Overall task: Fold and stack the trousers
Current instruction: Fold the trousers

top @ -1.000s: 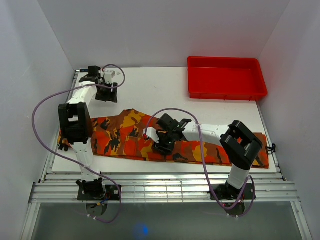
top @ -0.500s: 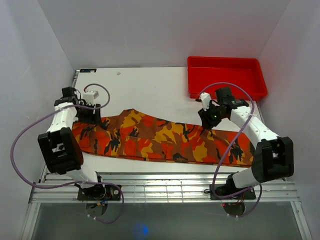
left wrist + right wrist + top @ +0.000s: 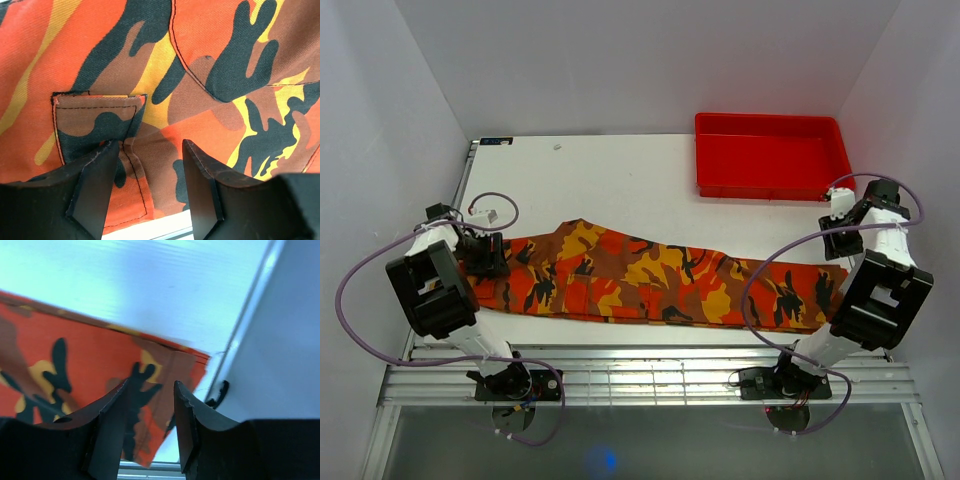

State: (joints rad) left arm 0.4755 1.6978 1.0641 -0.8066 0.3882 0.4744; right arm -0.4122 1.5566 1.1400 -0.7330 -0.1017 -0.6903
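One garment: trousers [image 3: 650, 280] lie flat at full length across the lower middle of the top view, waist at left, leg ends at right.
Folds made: one, lengthwise, one leg laid over the other.
Left claw [image 3: 150, 152]: parted wide just above the waist cloth beside a stitched tab, gripping nothing.
Right claw [image 3: 149, 390]: parted above the leg-end corner, gripping nothing; view blurred.
Remaining, by judgement: folding across the length and stacking.
Red tray [image 3: 770, 188]: upper right, apart from the cloth.

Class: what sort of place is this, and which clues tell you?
Probably a robot test cell or lab bench: a white table boxed in by plain white walls, the left arm and right arm mounted at its near edge, and trousers laid flat on it.
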